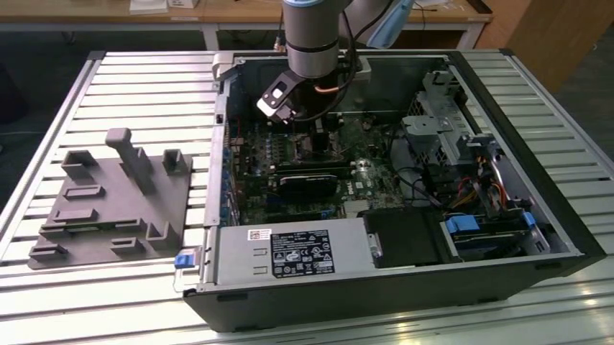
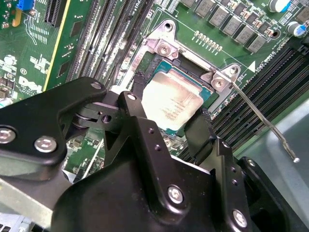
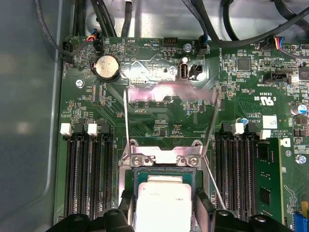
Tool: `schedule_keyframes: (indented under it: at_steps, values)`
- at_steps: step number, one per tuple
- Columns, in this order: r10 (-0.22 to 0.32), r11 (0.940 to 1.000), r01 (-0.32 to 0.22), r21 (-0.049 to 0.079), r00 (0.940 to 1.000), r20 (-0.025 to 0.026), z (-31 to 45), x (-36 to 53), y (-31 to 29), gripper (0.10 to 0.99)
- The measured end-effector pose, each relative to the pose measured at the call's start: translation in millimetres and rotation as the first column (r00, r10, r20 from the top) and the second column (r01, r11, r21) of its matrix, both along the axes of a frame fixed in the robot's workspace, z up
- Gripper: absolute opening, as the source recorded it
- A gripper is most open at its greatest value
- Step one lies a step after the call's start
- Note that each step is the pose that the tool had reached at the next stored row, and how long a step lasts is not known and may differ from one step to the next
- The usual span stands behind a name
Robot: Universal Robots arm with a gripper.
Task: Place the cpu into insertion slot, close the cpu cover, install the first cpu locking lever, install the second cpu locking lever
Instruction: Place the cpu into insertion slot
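Flat silvery-grey square cpu (image 2: 169,101) sits in the black-rimmed insertion slot (image 2: 184,67) under the black hand (image 2: 169,110); its grip cannot be told. Thin grey metal cpu cover (image 3: 169,92) stands raised; wire locking levers (image 2: 263,118) not yet latched.

The arm (image 1: 312,32) is a silver-grey tube with a pale-blue joint cap (image 1: 392,25). Its hand (image 2: 169,99) is matt black, angular, studded with silver screws (image 2: 175,194).

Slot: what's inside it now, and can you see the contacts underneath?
The cpu lies in the slot, silvery top up, with the gripper straddling it. The cpu covers whatever lies beneath.
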State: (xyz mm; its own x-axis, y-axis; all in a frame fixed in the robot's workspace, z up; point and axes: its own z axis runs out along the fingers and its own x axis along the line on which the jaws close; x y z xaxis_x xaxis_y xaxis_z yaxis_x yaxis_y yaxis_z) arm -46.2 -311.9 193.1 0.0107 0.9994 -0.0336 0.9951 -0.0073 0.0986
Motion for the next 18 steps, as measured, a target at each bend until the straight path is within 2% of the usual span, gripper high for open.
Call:
schedule_keyframes:
  at_steps: [1,18]
  values:
    - [0.0,1.0,0.0,0.0,1.0,0.0,0.0,0.0,0.0,0.616]
    - [0.0,1.0,0.0,0.0,1.0,-0.0002,1.1,0.0,0.0,0.6]
